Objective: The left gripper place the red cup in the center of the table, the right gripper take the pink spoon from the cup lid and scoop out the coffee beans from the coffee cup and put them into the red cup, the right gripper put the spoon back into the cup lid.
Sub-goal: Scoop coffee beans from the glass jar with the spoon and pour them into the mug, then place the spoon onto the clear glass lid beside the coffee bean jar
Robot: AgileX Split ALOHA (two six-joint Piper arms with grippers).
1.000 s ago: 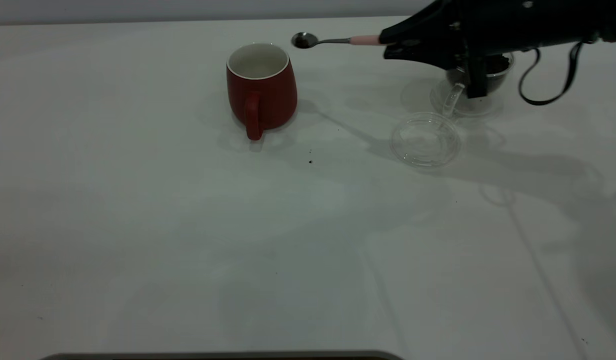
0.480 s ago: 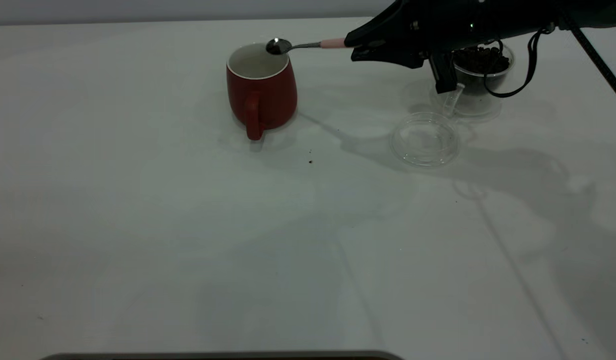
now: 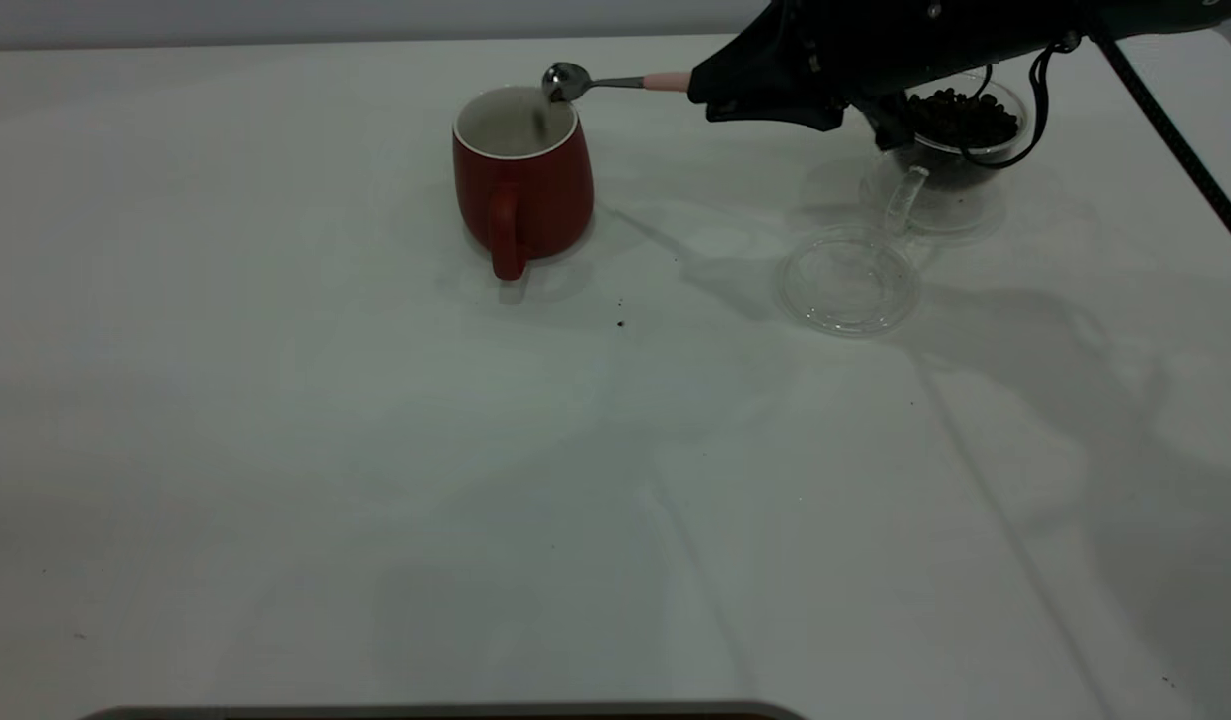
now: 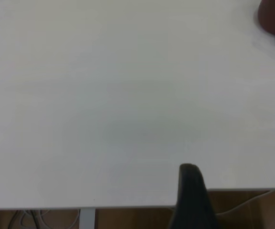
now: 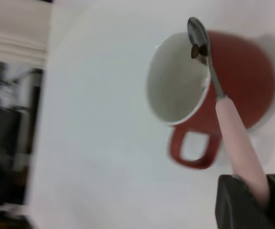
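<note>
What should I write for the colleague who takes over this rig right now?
Right gripper: shut on the pale pink-handled metal spoon, bowl tipped over the dark red ceramic mug; a few beans are dropping off the spoon into the mug.
Left gripper: away from the work; only a dark part shows in its wrist view.
Clear glass lid: empty, in front of the clear glass cup holding coffee beans.
Done: mug placed, spoon taken, scoop carried over.
Left: finish tipping, return spoon to lid.
</note>
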